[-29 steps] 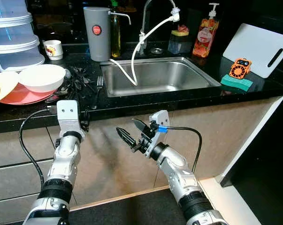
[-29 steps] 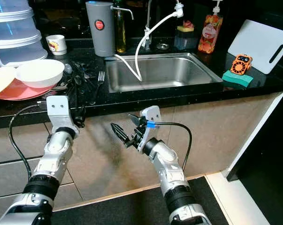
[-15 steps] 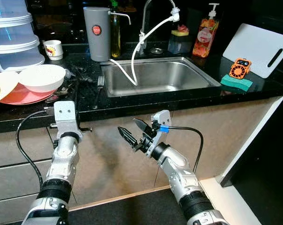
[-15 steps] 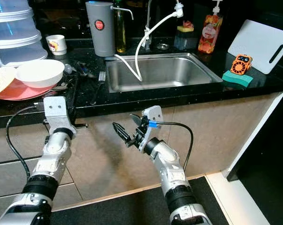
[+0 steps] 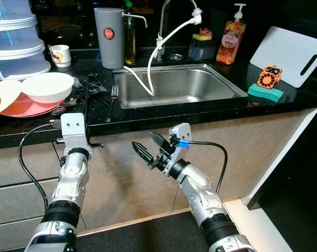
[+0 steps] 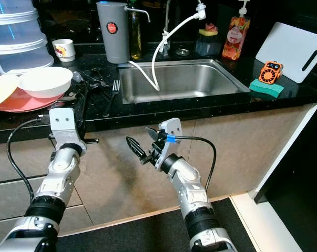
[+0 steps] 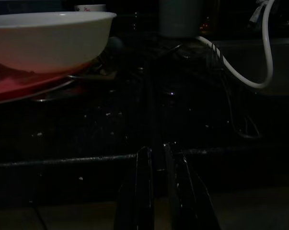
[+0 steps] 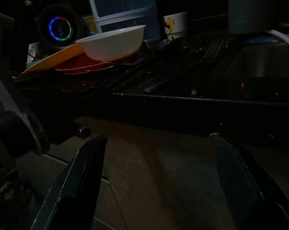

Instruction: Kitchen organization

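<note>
On the black counter a white bowl [image 5: 47, 85] rests on a red plate [image 5: 27, 108], beside a yellow plate [image 5: 1, 94]. A pile of dark cutlery [image 5: 90, 85] and a fork [image 5: 112, 94] lie between the bowl and the steel sink [image 5: 174, 84]. My left gripper [image 7: 156, 149] is just below the counter's front edge, under the bowl and cutlery, shut on a long, thin black utensil. Lower down, in front of the cabinet below the sink, my right gripper [image 5: 149, 147] is open and empty.
Stacked plastic containers [image 5: 13, 42], a mug [image 5: 59, 55] and a grey jug [image 5: 108, 37] stand at the back left. A white hose [image 5: 155, 52] hangs from the faucet into the sink. Soap bottle [image 5: 230, 42], green sponge [image 5: 265, 93], orange gadget [image 5: 268, 76] and white cutting board [image 5: 292, 52] are on the right.
My left gripper has barely moved at the counter edge near the cutlery. The right arm has barely moved.
</note>
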### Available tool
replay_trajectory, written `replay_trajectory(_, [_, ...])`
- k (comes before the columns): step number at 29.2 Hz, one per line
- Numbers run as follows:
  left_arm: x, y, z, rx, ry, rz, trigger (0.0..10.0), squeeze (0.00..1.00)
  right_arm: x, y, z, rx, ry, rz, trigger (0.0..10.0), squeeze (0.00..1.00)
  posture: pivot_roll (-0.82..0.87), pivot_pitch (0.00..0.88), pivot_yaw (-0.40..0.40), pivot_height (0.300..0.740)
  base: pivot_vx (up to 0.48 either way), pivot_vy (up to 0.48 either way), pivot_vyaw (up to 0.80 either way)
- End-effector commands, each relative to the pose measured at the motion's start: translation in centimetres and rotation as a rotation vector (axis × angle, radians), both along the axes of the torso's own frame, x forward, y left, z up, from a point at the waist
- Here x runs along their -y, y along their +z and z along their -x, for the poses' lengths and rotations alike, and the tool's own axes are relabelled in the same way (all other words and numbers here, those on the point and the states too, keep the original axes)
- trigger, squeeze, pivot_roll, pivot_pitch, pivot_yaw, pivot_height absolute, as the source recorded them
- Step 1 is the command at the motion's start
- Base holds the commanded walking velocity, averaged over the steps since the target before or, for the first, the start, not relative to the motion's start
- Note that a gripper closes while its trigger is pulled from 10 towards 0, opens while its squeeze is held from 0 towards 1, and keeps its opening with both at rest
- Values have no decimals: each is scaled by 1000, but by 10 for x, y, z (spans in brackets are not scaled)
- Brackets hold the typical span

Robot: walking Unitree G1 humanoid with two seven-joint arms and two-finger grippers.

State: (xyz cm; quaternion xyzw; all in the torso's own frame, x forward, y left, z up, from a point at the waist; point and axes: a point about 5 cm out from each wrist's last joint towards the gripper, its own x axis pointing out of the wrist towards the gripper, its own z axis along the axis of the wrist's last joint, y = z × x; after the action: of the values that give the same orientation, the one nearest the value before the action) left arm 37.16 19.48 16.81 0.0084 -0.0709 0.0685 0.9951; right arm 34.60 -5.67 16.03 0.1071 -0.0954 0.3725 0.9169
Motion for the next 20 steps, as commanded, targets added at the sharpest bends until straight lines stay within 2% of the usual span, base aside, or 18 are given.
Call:
replay_trajectory(1, [-1, 7, 0, 18, 7, -6, 0, 0, 0, -1, -1, -14, -1, -14, 10000, 0, 48, 59, -2, 740, 0, 0, 0])
replay_trajectory(8, [8, 16, 7, 56, 17, 13, 0, 0, -1, -1, 0, -15, 0, -16, 10000, 0, 53, 61, 3, 740, 0, 0, 0])
replay_trajectory(16, [8, 6, 30, 52, 40, 38, 0, 0, -3, -3, 1, -22, 4, -20, 10000, 0, 57, 65, 3, 740, 0, 0, 0])
replay_trajectory(17, [10, 9, 33, 84, 15, 51, 0, 0, -3, -3, 1, -20, 2, -22, 10000, 0, 57, 65, 3, 740, 0, 0, 0])
replay_trajectory(19, [10, 9, 33, 84, 15, 51, 0, 0, -3, -3, 1, -20, 2, -22, 10000, 0, 57, 65, 3, 740, 0, 0, 0])
replay_trajectory(20, [23, 21, 39, 166, -129, 76, 0, 0, -1, 2, -1, -4, -35, -32, 10000, 0, 60, 62, -6, 740, 0, 0, 0])
